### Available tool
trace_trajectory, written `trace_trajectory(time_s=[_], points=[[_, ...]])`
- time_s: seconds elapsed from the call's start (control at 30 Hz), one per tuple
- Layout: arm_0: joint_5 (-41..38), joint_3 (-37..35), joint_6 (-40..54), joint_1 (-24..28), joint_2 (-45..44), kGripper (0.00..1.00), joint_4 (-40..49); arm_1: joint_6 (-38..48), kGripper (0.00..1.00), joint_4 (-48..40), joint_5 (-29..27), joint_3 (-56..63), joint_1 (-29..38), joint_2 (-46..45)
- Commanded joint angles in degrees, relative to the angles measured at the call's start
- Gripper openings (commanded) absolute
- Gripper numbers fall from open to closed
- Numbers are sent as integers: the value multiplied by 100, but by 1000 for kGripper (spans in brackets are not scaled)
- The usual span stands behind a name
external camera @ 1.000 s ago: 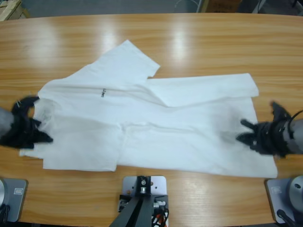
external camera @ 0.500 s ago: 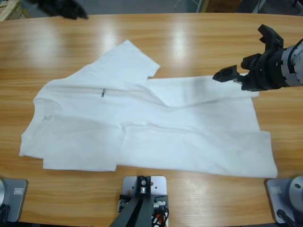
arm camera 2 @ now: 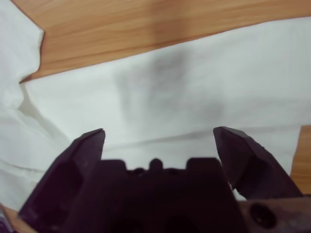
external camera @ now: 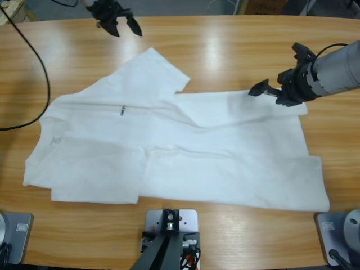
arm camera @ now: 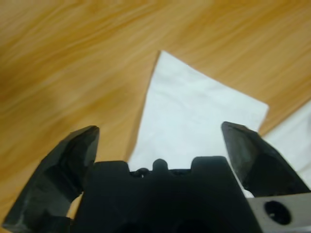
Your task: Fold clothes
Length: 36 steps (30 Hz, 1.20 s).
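Both grippers (left gripper (external camera: pixel 122 23), right gripper (external camera: pixel 271 86)) hang released, the right above the flat T-shirt (external camera: pixel 169 152), the left above the table just behind it.

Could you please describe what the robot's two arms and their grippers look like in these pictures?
The right arm is a round silver-grey tube ending in a black wrist and a black right gripper with two wedge-shaped jaws tapering to blunt tips. A thin black cable arcs over its wrist. The left gripper is black too, with the same pointed jaws; a long black cable trails from that side across the wooden table.
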Motion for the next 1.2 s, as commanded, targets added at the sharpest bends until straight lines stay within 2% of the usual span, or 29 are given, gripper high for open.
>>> trace_trajectory(time_s=[0.03,0.17,0.37,0.5,0.93,0.97,1.03,1.1,1.17,1.2], points=[[-254,-430,-41,-46,921,982,145,-109,908,-91,112,-9,-309,379],[-286,-499,77,-72,941,982,352,-109,908,-147,121,-16,-316,529],[224,-383,713,-248,1000,982,937,-109,908,-211,112,1,-344,582],[384,-484,731,-313,1065,909,951,-109,908,-246,121,26,-355,582],[565,-651,1014,-406,1167,894,1016,-109,908,-255,121,45,-566,573],[565,-651,1093,-413,1167,807,1050,-109,908,-255,121,45,-583,573],[649,-699,1209,-445,1159,457,1117,-109,908,-255,117,45,-606,573],[767,-713,1279,-498,1159,189,1194,-109,908,-255,112,42,-617,564],[878,-713,1311,-550,1159,12,1263,-109,908,-255,112,45,-619,568],[920,-708,1306,-563,1159,0,1292,-109,908,-256,112,45,-626,573]])
